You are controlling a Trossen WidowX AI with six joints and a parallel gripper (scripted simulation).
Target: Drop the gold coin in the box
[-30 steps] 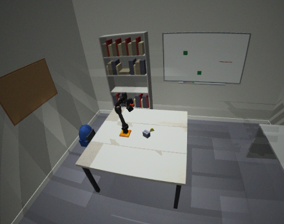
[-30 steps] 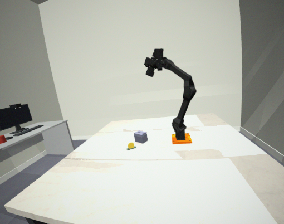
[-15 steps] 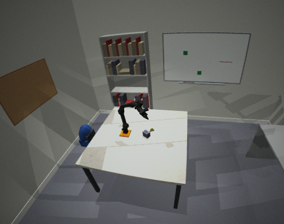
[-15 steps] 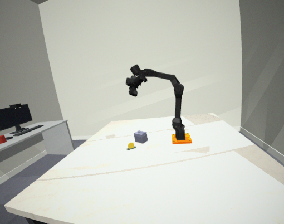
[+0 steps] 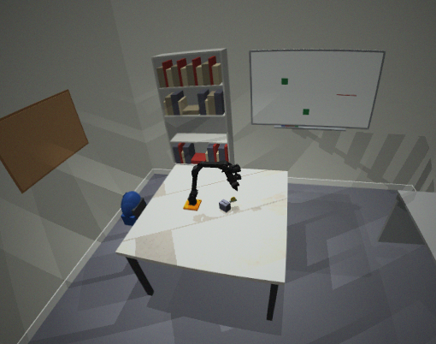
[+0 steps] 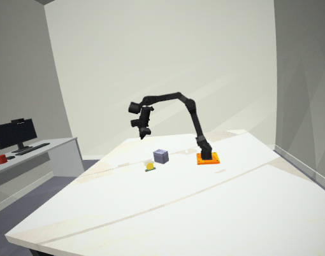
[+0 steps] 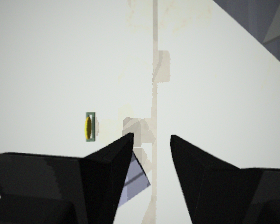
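Note:
The gold coin (image 6: 150,166) (image 7: 88,128) stands on its edge in the dark-green holder (image 6: 146,170) (image 7: 91,113); both are small in the top view, where the coin (image 5: 233,198) shows beside the box. The grey box (image 5: 224,205) (image 6: 160,156) (image 7: 136,186) sits on the table close to the holder, a dark slot line on its lid; in the wrist view the left finger hides part of it. My gripper (image 7: 151,138) (image 5: 236,189) (image 6: 142,138) is open and empty, pointing down, high above the table. In the wrist view the coin lies left of the fingers.
The white table (image 5: 228,244) (image 6: 183,204) carries the arm's orange base plate (image 5: 192,205) (image 6: 208,158), on the other side of the box from the coin. A table edge shows at the top right of the wrist view. A desk with a monitor (image 6: 15,134) stands apart.

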